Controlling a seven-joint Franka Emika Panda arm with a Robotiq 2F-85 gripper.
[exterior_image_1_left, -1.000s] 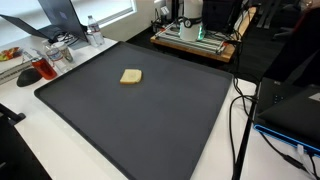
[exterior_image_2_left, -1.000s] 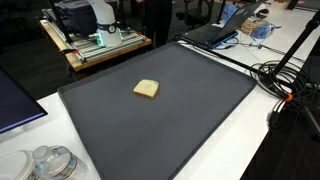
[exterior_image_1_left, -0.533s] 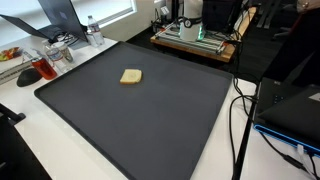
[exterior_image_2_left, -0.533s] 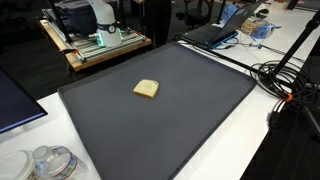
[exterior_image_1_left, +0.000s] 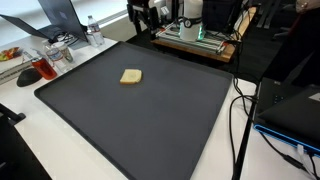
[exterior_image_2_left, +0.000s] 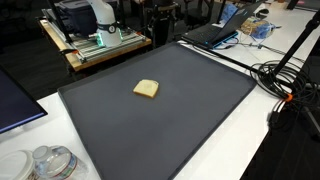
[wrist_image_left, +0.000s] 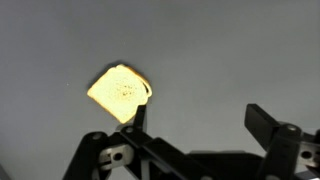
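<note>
A pale yellow slice of bread (exterior_image_1_left: 130, 76) (exterior_image_2_left: 146, 89) lies flat on the dark grey mat (exterior_image_1_left: 150, 120) (exterior_image_2_left: 170, 115), toward its far half. My gripper (exterior_image_1_left: 141, 18) (exterior_image_2_left: 160, 16) hangs high above the slice in both exterior views. In the wrist view the gripper (wrist_image_left: 200, 118) is open with only bare mat between its fingers. There the bread (wrist_image_left: 120, 92) shows bright, just up and left of one fingertip (wrist_image_left: 141, 108) and far below it.
A wooden cart with equipment (exterior_image_1_left: 195, 38) (exterior_image_2_left: 95, 40) stands behind the mat. Cups and a bottle (exterior_image_1_left: 55, 55) crowd one corner. A laptop (exterior_image_2_left: 215, 33) and black cables (exterior_image_2_left: 285, 85) lie along the side. Plastic containers (exterior_image_2_left: 50, 162) sit near the front.
The gripper has come into both exterior views at the top, above the slice. The bread has not moved.
</note>
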